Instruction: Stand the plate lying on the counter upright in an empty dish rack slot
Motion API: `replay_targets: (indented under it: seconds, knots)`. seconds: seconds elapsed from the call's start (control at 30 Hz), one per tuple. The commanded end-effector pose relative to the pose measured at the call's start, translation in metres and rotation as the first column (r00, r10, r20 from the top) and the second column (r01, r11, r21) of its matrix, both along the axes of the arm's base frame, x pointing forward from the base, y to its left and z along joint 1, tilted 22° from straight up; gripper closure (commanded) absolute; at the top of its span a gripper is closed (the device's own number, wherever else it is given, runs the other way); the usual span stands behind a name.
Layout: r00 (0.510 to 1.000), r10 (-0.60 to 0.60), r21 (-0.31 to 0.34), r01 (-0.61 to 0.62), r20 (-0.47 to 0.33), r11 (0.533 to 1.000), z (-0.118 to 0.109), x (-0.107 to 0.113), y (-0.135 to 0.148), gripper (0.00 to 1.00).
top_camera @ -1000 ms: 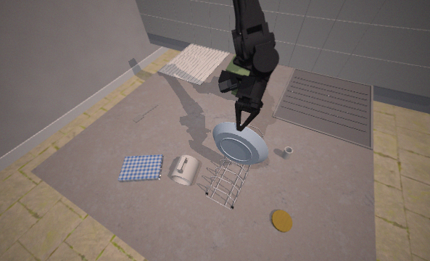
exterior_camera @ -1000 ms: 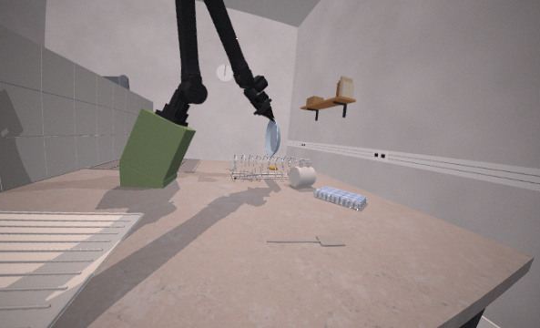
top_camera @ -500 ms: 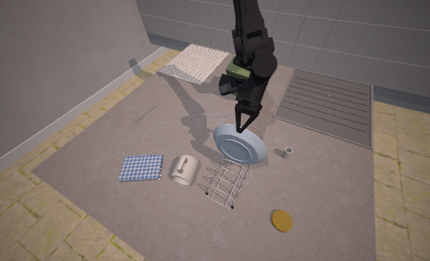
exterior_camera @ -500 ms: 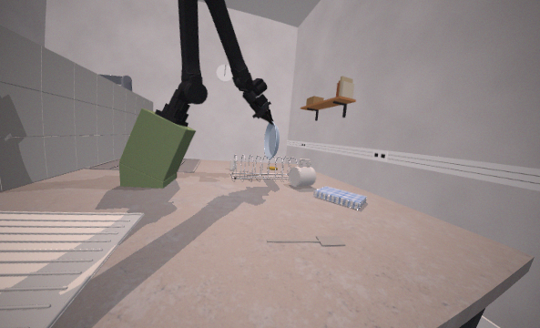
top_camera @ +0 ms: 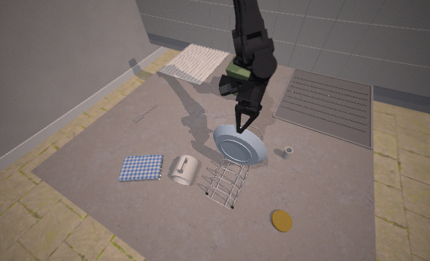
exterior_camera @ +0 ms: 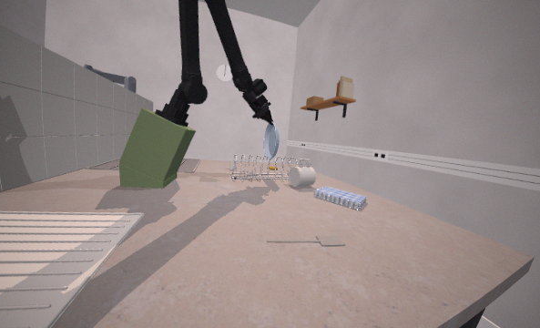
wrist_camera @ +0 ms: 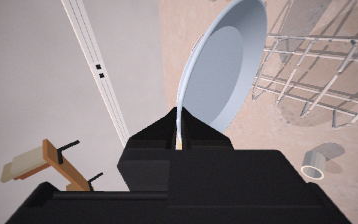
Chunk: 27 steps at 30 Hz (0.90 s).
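My gripper [top_camera: 241, 129] is shut on the top rim of a pale blue plate [top_camera: 240, 145]. The plate hangs upright on edge just above the wire dish rack [top_camera: 221, 178]. In the exterior view the plate [exterior_camera: 271, 140] hangs from the fingers [exterior_camera: 270, 122] with its lower edge at the tops of the rack's wires [exterior_camera: 262, 167]. In the wrist view the plate's rim sits between my fingertips, and the plate [wrist_camera: 223, 65] reaches toward the rack [wrist_camera: 315, 80]. The rack's slots look empty.
A white mug [top_camera: 185, 170] lies on its side left of the rack, beside a blue checked cloth [top_camera: 141, 167]. A small cup [top_camera: 288, 152] stands right of the rack. An orange disc [top_camera: 282, 220] lies near the front. The green arm base [exterior_camera: 155, 149] stands at the back.
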<state>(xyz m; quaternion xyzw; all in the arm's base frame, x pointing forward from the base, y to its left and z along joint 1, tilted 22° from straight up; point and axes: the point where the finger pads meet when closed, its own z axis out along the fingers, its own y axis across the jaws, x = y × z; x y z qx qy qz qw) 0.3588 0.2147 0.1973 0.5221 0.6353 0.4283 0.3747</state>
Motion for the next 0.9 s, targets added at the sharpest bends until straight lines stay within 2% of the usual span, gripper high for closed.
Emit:
replay_targets:
  seconds: [0.0,0.27,0.43,0.47,0.53,0.6,0.67,0.77,0.87]
  knots:
    - [0.999,-0.002,0.041,0.000,0.053,0.999,0.024,0.006,0.004,1.00]
    - [1.000,-0.002,0.017,0.001,0.029,1.000,0.007,0.007,0.002,1.00]
    - [0.999,-0.002,0.023,0.001,0.036,1.000,0.009,0.007,0.002,1.00]
    - [0.997,-0.002,0.059,-0.002,0.074,0.998,0.034,0.013,0.008,1.00]
    - [0.999,-0.004,0.021,0.004,0.034,1.000,0.006,0.012,0.003,1.00]
    - [1.000,-0.003,0.003,0.003,0.017,1.000,-0.009,0.008,-0.001,1.00]
    - [1.000,0.001,0.002,-0.001,0.016,1.000,-0.012,0.007,0.000,1.00]
    - [0.999,-0.004,0.026,0.002,0.042,1.000,0.001,0.014,0.003,1.00]
    - [1.000,0.000,0.013,0.000,0.028,1.000,-0.011,0.012,0.002,1.00]
